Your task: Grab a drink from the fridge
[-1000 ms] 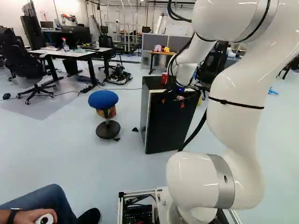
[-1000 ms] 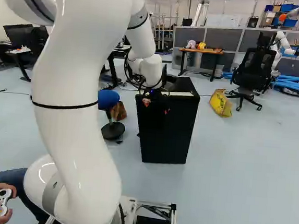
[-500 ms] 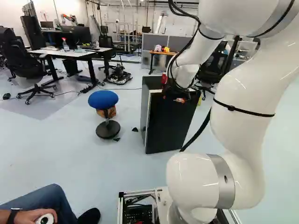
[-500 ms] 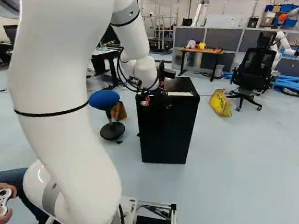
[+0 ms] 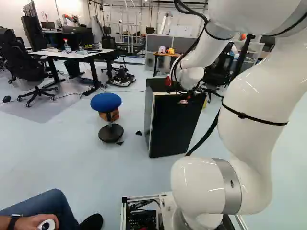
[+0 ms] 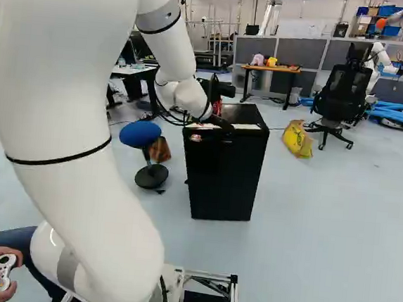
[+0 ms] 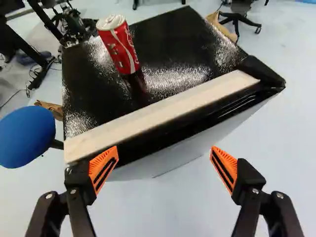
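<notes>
Red drink can [image 7: 119, 47] with white lettering and a silvery top, standing upright on top of the black fridge [image 6: 224, 174]; since a moment ago, the gripper [image 6: 220, 121] has risen at the fridge's front, its orange-padded fingers spread wide apart

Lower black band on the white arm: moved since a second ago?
Yes: in left base view the band shifted right and slightly down against the silver ring low on the arm.

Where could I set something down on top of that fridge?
The fridge top looks bare between the red can, pale front strip and edge facing the yellow bag. Tightest is that strip, with the open gripper near.
</notes>
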Available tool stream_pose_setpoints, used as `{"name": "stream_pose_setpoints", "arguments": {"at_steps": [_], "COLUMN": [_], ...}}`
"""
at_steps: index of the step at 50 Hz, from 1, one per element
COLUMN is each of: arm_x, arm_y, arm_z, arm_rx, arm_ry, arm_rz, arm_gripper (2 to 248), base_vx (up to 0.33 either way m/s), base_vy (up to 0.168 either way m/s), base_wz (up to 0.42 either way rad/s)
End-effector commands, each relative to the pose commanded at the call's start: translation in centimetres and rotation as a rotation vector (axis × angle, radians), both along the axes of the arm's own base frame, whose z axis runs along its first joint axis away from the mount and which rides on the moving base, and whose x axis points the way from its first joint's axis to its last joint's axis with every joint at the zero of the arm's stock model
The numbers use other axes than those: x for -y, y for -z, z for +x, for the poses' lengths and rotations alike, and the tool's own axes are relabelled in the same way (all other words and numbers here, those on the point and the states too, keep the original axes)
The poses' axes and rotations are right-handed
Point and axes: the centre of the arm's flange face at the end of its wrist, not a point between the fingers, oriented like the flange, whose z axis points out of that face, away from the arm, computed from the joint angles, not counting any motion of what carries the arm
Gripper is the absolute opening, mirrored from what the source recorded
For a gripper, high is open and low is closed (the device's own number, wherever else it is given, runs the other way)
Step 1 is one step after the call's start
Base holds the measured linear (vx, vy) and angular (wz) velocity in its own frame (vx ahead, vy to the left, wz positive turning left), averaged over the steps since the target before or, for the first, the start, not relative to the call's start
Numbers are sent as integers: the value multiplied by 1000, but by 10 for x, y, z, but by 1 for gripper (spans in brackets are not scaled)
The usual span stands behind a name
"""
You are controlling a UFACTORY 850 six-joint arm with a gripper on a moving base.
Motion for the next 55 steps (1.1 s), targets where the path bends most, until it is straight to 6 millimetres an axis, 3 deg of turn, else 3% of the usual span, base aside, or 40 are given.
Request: {"name": "stream_pose_setpoints", "arguments": {"at_steps": [25,55], "arm_x": [5,6], "arm_y": [-17,-8], "arm_z": [12,24], "arm_rx": [229,416], "arm_ry": [1,-30], "arm_rz": [-90,-178], "arm_gripper": [247,247], "base_vx": [0,0], "base_vy": [0,0], "base_wz": [0,0]}}
